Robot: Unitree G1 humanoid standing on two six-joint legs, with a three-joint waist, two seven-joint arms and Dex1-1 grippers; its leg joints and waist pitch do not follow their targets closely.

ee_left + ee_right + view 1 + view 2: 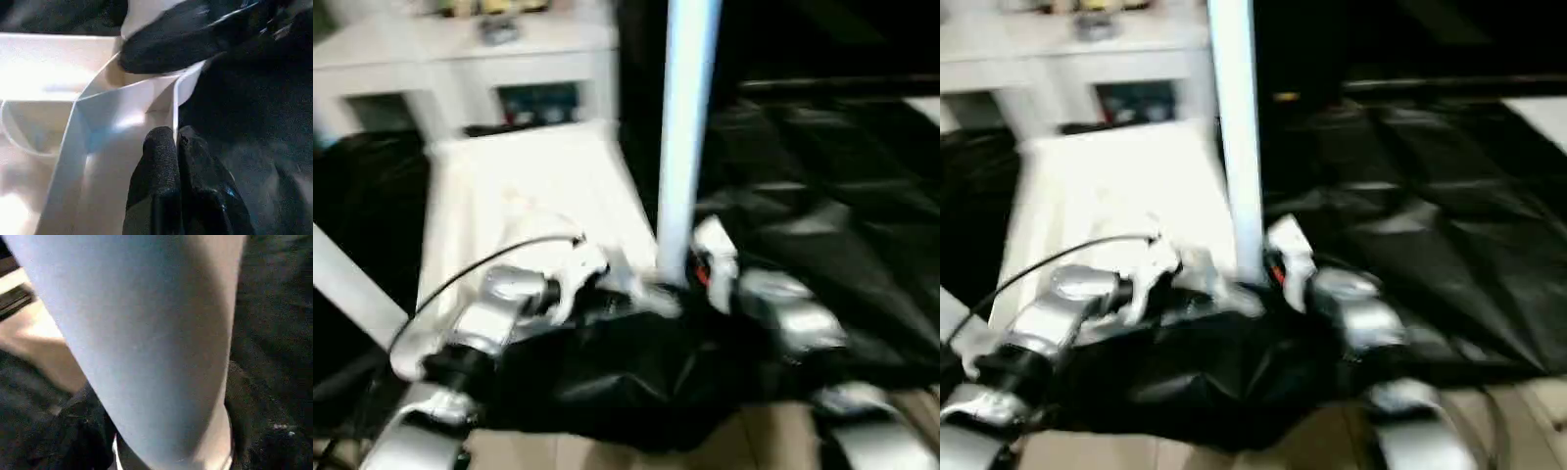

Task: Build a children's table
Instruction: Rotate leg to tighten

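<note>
We're looking down in the left eye view: the children's table top (524, 191) lies upside down, centre-left of the frame, on the black-draped tabletop (822, 196). A white leg (685, 137) stands upright at the top's near right corner, rising out through the upper edge of the frame. Another leg (352, 284) slants in at the left edge. The white cabinet (460, 59) sits across the upper left.

The right eye view gives the same layout, with the right end effector (1268, 259) just beside the upright leg's foot, centre frame. Whether it's actually clamped on the leg, we cannot tell.

Over to the left wrist view: the left end effector (176, 147) has its two black fingers pressed together on the thin white wall of the top's rim (175, 105). So it is pinching that edge and steadying the top near the corner socket.

In the right wrist view the leg is a broad pale tube, very close, its lower end over the dark cloth.

We judge this plastic as light and stiff but smooth, so likely slippery. The leg is best held low, near the socket, where leverage is short. The top is best held by a rib or rim wall, as we're doing.
</note>
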